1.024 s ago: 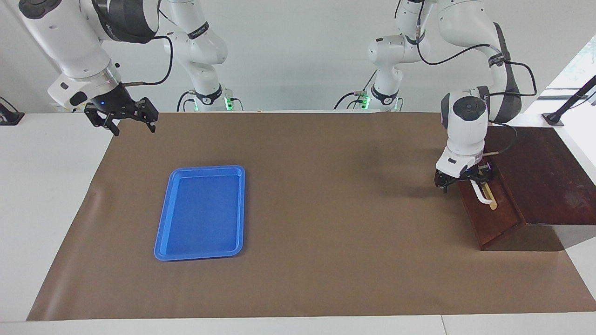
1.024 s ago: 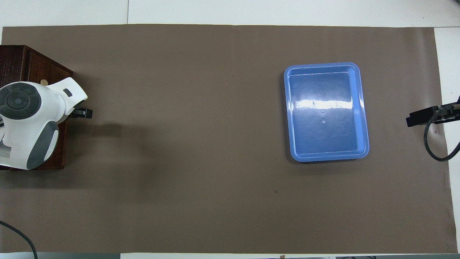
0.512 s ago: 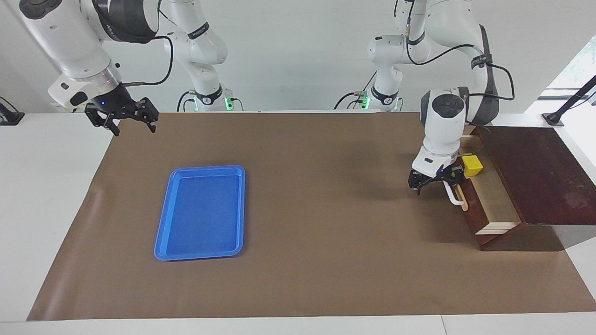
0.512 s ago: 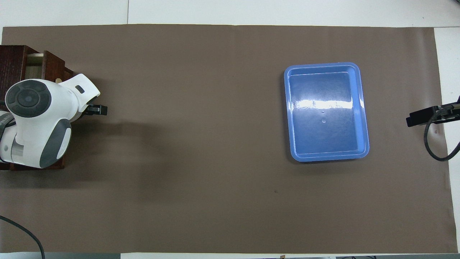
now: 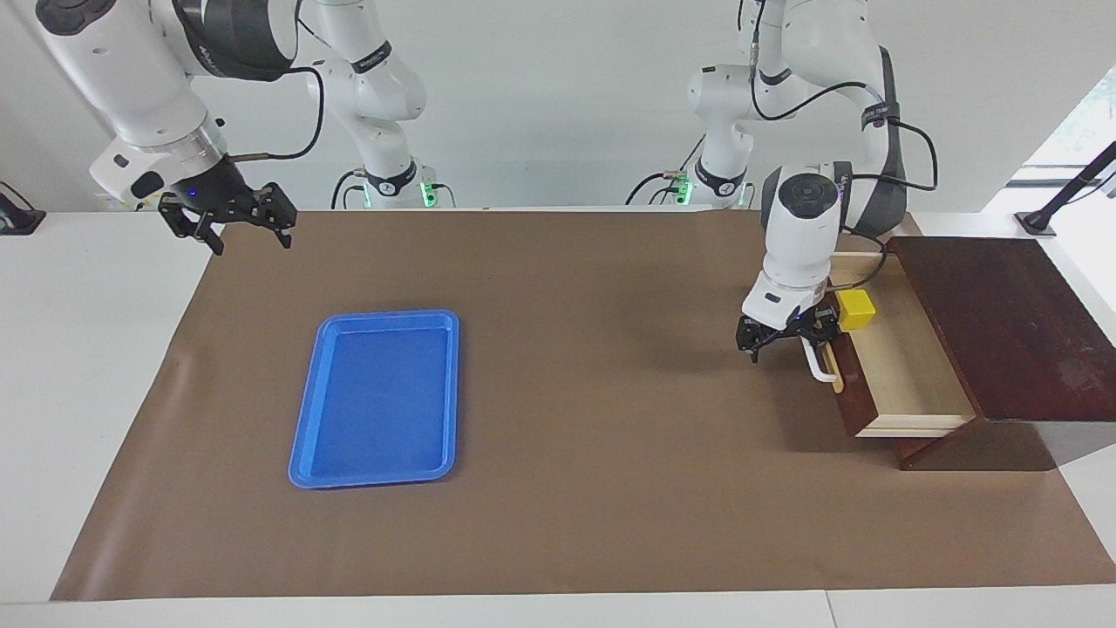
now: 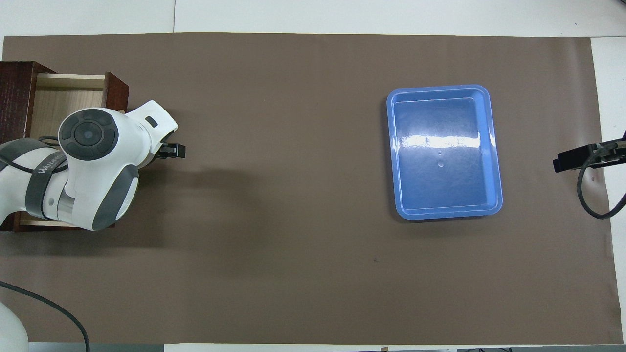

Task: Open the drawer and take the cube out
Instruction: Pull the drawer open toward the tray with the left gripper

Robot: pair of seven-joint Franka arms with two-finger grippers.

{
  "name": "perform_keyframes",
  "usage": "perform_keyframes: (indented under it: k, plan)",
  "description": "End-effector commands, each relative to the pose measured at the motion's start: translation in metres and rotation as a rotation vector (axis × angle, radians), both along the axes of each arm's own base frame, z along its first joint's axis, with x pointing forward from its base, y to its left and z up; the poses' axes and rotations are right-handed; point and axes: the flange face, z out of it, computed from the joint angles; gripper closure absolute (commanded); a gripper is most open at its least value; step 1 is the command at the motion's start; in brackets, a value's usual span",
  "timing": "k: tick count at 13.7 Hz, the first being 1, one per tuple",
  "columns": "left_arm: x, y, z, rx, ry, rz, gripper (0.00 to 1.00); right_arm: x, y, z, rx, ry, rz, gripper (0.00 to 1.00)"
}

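At the drawer's (image 5: 898, 371) white bar handle (image 5: 817, 362), left gripper (image 5: 789, 336) open. Yellow cube (image 5: 855, 310) looks light, rigid; pinch opposite flat faces. Right gripper (image 5: 228, 218) waits, jaws spread.

Table (image 5: 105, 366): brown mat (image 5: 593, 488), blue tray (image 5: 377, 399), drawer box (image 5: 1003, 323).

Facing view. The left hand (image 5: 789, 336) sits at the white handle (image 5: 817, 364) of the drawer (image 5: 902, 375), which stands pulled out of its dark wooden box (image 5: 1003, 323). The yellow cube (image 5: 855, 310) lies in the drawer's corner nearest the robots. The right hand (image 5: 228, 218) hangs with fingers spread over the desk (image 5: 610, 488) edge; a blue tray (image 5: 377, 398) lies on the brown mat.
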Motion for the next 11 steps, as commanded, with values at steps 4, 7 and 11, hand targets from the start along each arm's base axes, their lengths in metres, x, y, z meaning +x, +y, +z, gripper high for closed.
perform_keyframes:
  k: [4, 7, 11]
  plan:
    - [0.019, -0.012, 0.028, 0.004, 0.067, 0.064, 0.00, -0.006, -0.001, 0.002, -0.020, 0.001, 0.023, 0.00]
    - [0.026, -0.014, 0.061, -0.022, 0.113, 0.117, 0.00, -0.006, -0.001, 0.001, -0.022, 0.003, 0.023, 0.00]
    - [0.029, 0.000, 0.113, -0.116, 0.152, 0.270, 0.00, -0.006, -0.001, 0.002, -0.022, 0.001, 0.022, 0.00]
